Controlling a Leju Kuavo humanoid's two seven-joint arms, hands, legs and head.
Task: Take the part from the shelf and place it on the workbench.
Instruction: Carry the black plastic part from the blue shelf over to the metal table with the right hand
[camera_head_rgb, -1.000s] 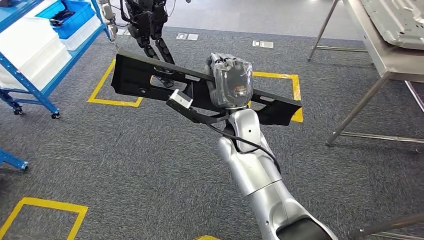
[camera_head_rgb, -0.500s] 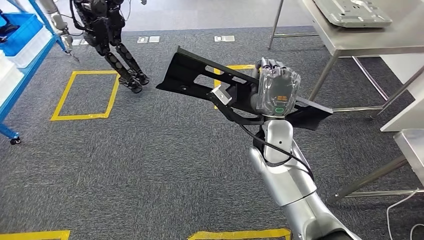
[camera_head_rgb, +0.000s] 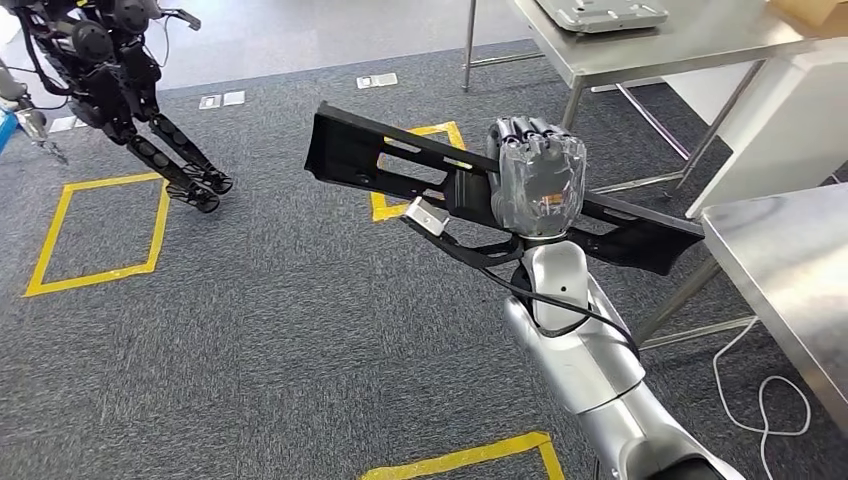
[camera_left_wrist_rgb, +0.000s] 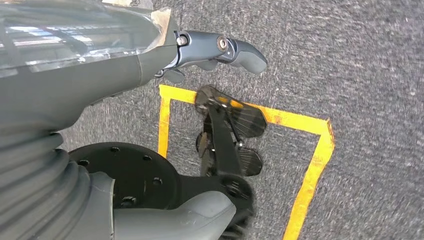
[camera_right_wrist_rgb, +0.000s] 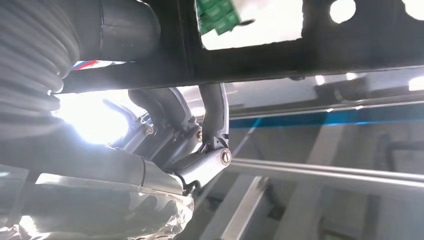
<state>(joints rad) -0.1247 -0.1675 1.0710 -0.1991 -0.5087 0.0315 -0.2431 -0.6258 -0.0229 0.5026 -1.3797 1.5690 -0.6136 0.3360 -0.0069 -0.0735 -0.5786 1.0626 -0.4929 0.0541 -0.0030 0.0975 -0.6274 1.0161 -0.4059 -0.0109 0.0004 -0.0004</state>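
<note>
Well, closest in, the right hand (camera_head_rgb: 538, 178) is raised at chest height over the grey carpet (camera_head_rgb: 270, 330), fingers wrapped around the middle of the part (camera_head_rgb: 400, 160), a long black panel with cut-outs. The part is carried in the air, roughly level, one end reaching out past the near corner of the steel workbench (camera_head_rgb: 790, 260) on the right without resting on it. The head view gives the whole length of the part; the right wrist view sits tight underneath it, where the part (camera_right_wrist_rgb: 300, 50) is a dark band with light through its holes and the hand's fingers (camera_right_wrist_rgb: 212, 120) hook up over its edge. The left wrist view looks down at the floor instead: the left hand (camera_left_wrist_rgb: 200, 52) hangs with nothing in it, thumb (camera_left_wrist_rgb: 230, 47) stretched out, though how far the other fingers are spread I cannot tell. Below it a yellow tape outline (camera_left_wrist_rgb: 305, 165) marks the carpet. Further off, another yellow square (camera_head_rgb: 100, 235) lies on the floor, a black humanoid robot (camera_head_rgb: 110, 70) stands beyond it, and a second steel table (camera_head_rgb: 640, 40) carrying a grey metal plate (camera_head_rgb: 600, 12) stands at the back right.
</note>
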